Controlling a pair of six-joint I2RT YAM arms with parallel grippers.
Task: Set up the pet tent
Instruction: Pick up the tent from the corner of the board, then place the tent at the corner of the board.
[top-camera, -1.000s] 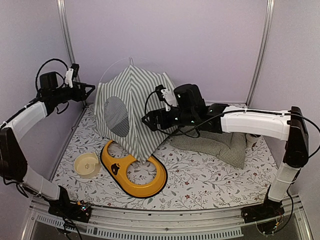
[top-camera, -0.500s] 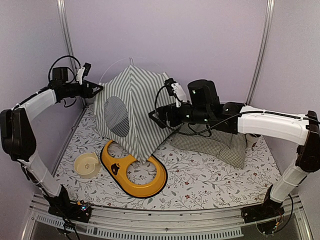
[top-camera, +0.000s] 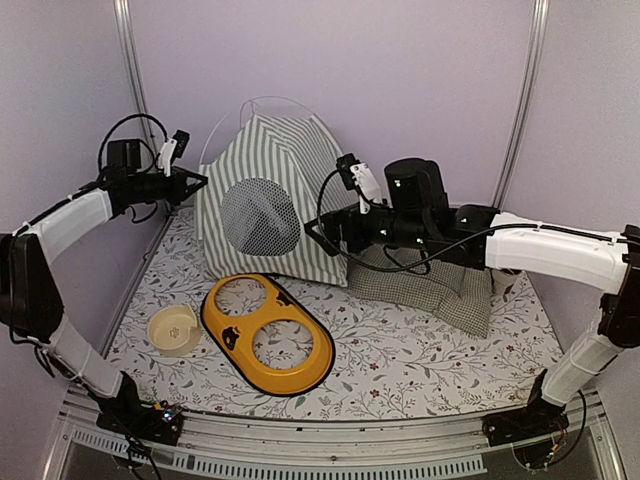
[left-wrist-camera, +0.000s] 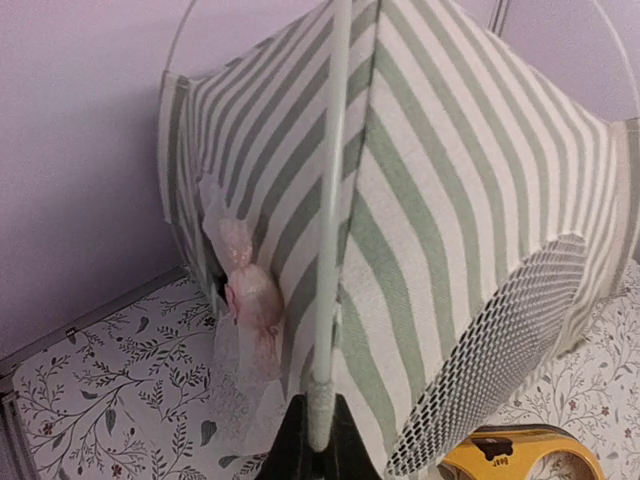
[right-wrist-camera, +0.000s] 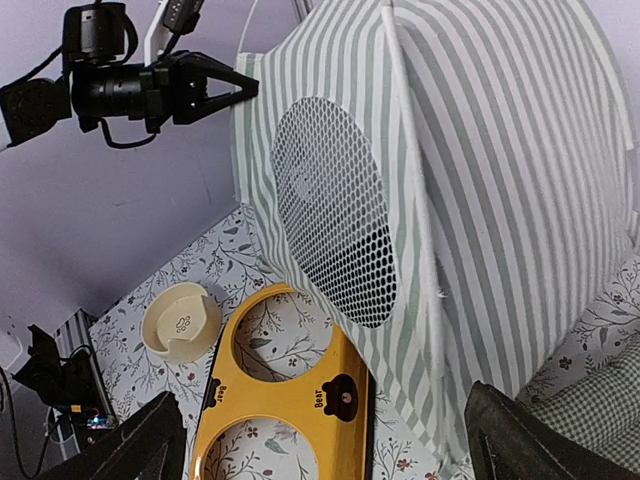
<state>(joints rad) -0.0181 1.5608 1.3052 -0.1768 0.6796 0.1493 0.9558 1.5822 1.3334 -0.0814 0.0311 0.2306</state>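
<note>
Your pet tent (top-camera: 270, 205) tipped back upright, clear of the yellow feeder (top-camera: 267, 333), your left gripper (top-camera: 198, 181) now clamped on its white pole (left-wrist-camera: 328, 250), your right gripper (top-camera: 314, 234) drawn back rightward.

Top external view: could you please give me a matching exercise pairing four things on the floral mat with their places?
Things
1. green-and-white striped fabric pet tent
2. yellow oval plastic feeder tray with two round holes
3. cream round bowl
4. green-checked padded cushion

Places
A. front, furthest left
B. rear, about centre
C. right side
D. front, about centre

Pairs: 1-B, 2-D, 3-A, 4-C
</note>
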